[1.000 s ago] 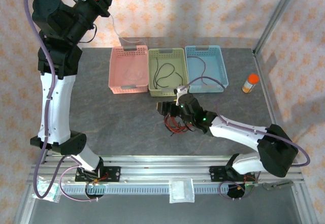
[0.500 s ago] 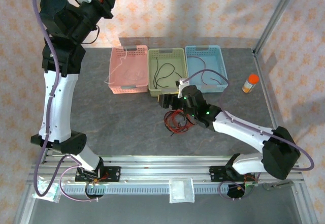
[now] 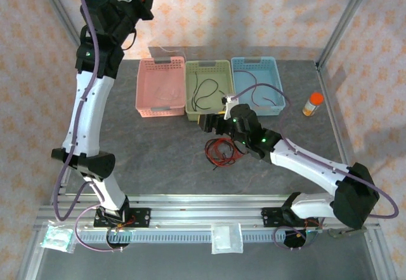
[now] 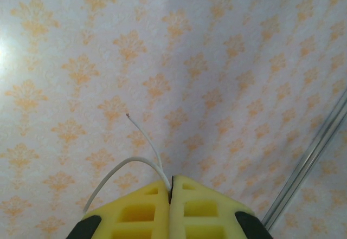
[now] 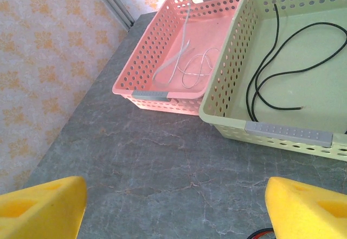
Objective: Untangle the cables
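Care with the slack matters most. The left fingers point(image 4: 157, 206) are pinched shut on the white wire point(image 4: 135, 159), held high, its tail trailing down into the pink basket point(image 3: 160, 110). The right fingers point(image 3: 210, 126) gape wide, empty, well above the tabletop, beyond the red and black tangle point(image 3: 222, 152). I judge it best to lower the white wire fully into the basket before letting go.

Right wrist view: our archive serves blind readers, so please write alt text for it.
A pink basket holding a white cable sits beside a green basket holding a black cable, on a grey table. Two yellow fingertips of the right gripper frame the bottom corners, wide apart.
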You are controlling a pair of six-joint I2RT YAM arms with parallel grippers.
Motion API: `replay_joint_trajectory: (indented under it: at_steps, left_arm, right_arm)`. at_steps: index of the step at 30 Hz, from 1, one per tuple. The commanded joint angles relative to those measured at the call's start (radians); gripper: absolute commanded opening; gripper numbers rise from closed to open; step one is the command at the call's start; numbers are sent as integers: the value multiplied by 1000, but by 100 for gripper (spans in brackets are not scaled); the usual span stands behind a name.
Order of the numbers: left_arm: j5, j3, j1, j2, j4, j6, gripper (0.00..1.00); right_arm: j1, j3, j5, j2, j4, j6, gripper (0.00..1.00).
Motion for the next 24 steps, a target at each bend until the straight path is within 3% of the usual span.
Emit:
replay_joint_trajectory:
  at_steps: [1,6,14,24]
  left_arm:
    - [-22,-1,7,18,61,19,0]
    - [-32,-57,10,55,63,28,0]
    - [-44,-289,25,107,97,20,0]
    - [-95,-384,41,248,32,20,0]
  right_arm:
    - [-5,0,28,-36,-17,7,85]
    - [-6,-6,46,-45,-26,12,85]
    - [-6,-34,169,-118,-25,54,86]
    - [-9,-57,206,-138,-47,73,86]
